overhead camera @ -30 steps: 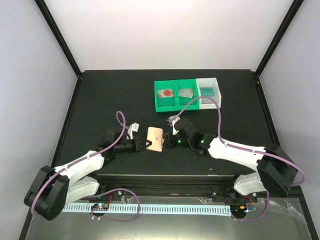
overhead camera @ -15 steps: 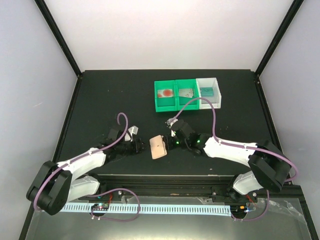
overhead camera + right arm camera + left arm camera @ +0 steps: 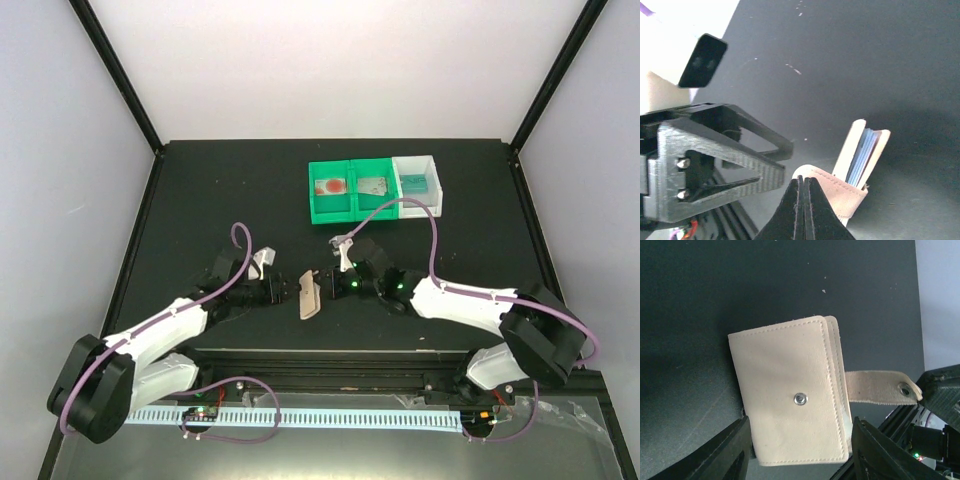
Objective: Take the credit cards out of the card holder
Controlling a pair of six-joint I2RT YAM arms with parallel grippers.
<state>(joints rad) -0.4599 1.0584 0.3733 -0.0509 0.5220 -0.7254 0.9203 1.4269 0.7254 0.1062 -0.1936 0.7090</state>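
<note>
Card holder is found near the front edge of the black table, between the two grippers, folded almost shut and stood on one edge.

Risk, as judged: it is gripped by its side tab alone. The soft strap may slip from the pinch, or the body may swing or topple when pulled. Any card left inside would then be hard to reach; whether one remains cannot be told.

Cover is noted as pale peach and stitched, with a metal snap stud. Pale blue pocket panels are glimpsed in the gap.

Right gripper is clenched on the tab. Left gripper is spread wide with a finger either side of the holder; contact cannot be told.

Farther back, a red-blotched card and a silver-grey card are seen in green bins, and a teal card in a white bin.
</note>
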